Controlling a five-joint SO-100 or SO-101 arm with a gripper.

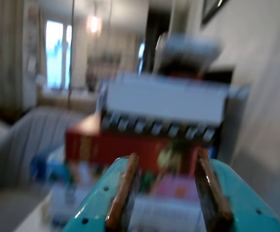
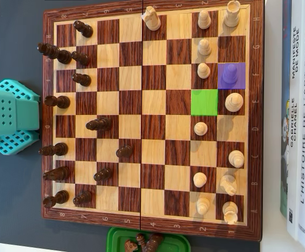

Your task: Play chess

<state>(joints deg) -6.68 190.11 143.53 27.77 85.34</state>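
So, your piece to move looks like the white one on the purple square (image 2: 231, 75), near the right side of the chessboard (image 2: 152, 223) in the overhead view; the green square (image 2: 204, 102) sits just down and to the left of it, corner to corner, and I judge that is where it should go. That piece is small and looks like carved, shiny wood; it should be light and hard, and it may slip or tip over if you pinch it wrong; take hold of it around the thin neck under its round top. Watch out, because other white pieces stand close by; a white pawn (image 2: 203, 70) is just beside it on the left, and a fat white piece (image 2: 234, 101) is just below it.

Your gripper (image 1: 166, 193) is wide open in the wrist view and holds nothing; its two fingers (image 1: 123, 193) are brown and flat, set in smooth teal plastic. That view is very blurry and shows a room, not the board, so the arm is not near the piece. In the overhead view you see only the teal arm base (image 2: 13, 115) by the left edge, on the dark pieces' side.

Books (image 2: 300, 121) lie along the right edge; a green tray (image 2: 115, 236) at the bottom holds some dark pieces.
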